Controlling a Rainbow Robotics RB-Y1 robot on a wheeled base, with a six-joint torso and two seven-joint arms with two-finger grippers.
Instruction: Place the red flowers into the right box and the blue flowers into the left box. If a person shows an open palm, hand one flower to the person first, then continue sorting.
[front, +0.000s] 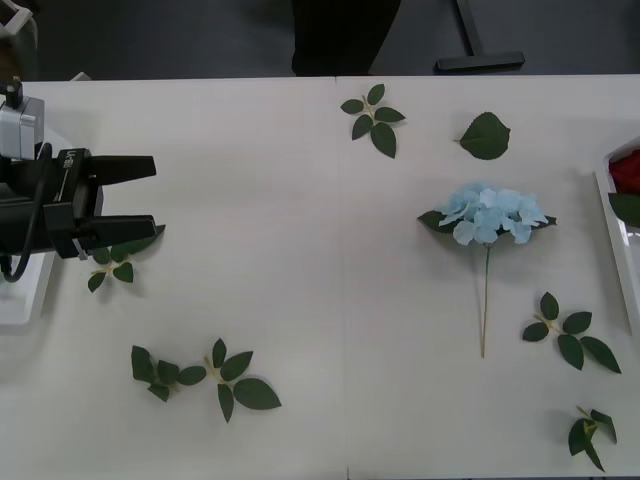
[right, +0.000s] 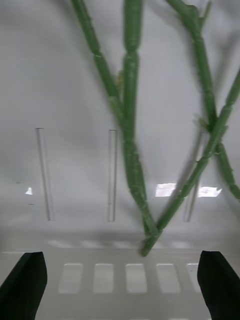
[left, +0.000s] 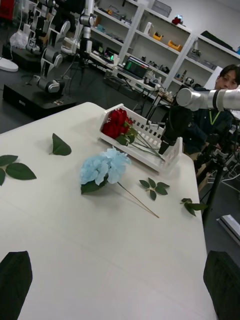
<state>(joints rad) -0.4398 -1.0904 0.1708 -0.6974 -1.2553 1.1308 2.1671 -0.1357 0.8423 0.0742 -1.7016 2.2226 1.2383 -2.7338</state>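
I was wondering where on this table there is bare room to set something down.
The widest bare patch is the table's middle, between the left gripper and the blue flower. The near edge between the lower-left leaf sprigs and the flower's stem is also free. The right box is crowded with red flowers.

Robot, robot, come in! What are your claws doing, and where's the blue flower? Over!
Left gripper jaws open, hovering at the table's left. Right gripper open over the right box, roses inside. One blue flower lying loose, path clear.
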